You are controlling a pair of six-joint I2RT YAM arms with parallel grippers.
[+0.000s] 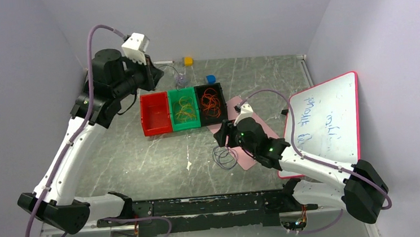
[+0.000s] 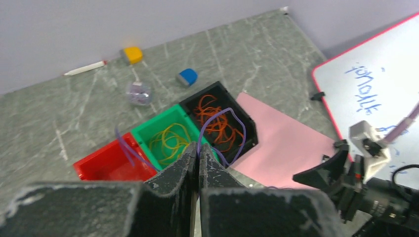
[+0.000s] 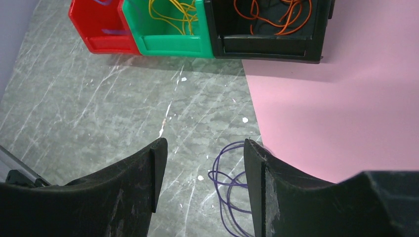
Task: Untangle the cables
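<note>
My left gripper (image 2: 199, 148) is raised above the bins, shut on a thin purple cable (image 2: 231, 117) that loops up out of its fingertips. Yellow cables (image 2: 170, 140) lie in the green bin (image 2: 148, 129) and orange cables (image 2: 217, 121) in the black bin (image 2: 249, 129). The red bin (image 2: 101, 165) stands beside them. My right gripper (image 3: 204, 148) hangs part open well above the table. A few purple cable loops (image 3: 228, 173) lie under its right finger, by the edge of the pink sheet (image 3: 336, 113). From above, these loops (image 1: 225, 158) sit in front of the right gripper (image 1: 220, 137).
A whiteboard (image 1: 327, 120) with blue writing leans at the right, close to the right arm. At the back of the table lie a yellow block (image 1: 188, 61), a blue block (image 1: 211, 79), a marker (image 2: 84, 68) and a small clear object (image 2: 138, 93). Walls close in on three sides.
</note>
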